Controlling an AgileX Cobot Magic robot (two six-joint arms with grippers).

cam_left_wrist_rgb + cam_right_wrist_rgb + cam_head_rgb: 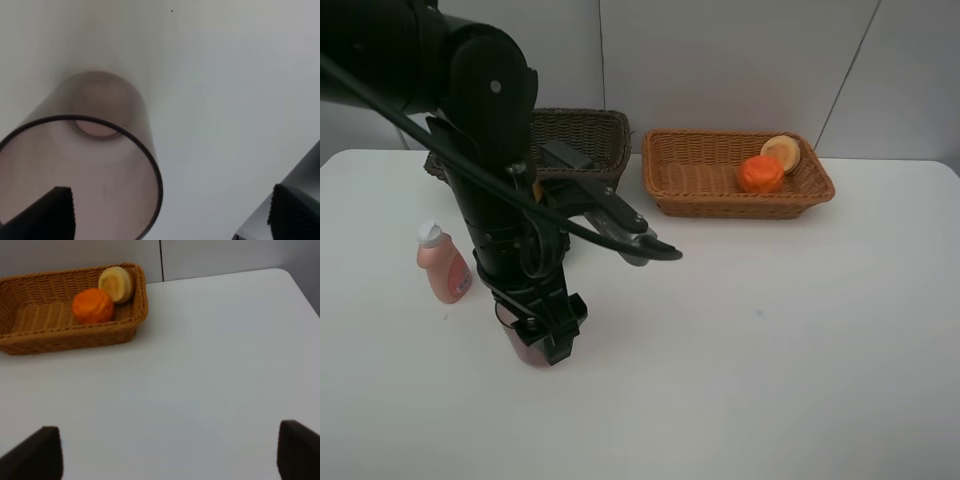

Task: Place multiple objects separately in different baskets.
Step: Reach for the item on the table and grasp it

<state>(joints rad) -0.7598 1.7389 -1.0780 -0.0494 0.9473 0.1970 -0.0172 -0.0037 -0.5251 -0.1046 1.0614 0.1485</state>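
Left wrist view, mauve cup (100, 170) beneath one finger of wide-open left gripper (170, 200), nothing grasped

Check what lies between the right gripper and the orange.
Right wrist view: only bare table and the near wall of the tan basket separate the open right gripper from the orange.

White matte table (770, 350), flat top. Directly on it:
- deep dark brown rectangular wicker basket (590, 135), back left
- shallow light orange-tan rectangular wicker basket (700, 170) just beside it on the right, narrow gap between them
- pink plastic bottle with white cap (444, 265) standing front left
- translucent mauve round cup (115, 150) standing near the bottle, to its right, apart from it
- tiny dark speck (758, 313) mid-table
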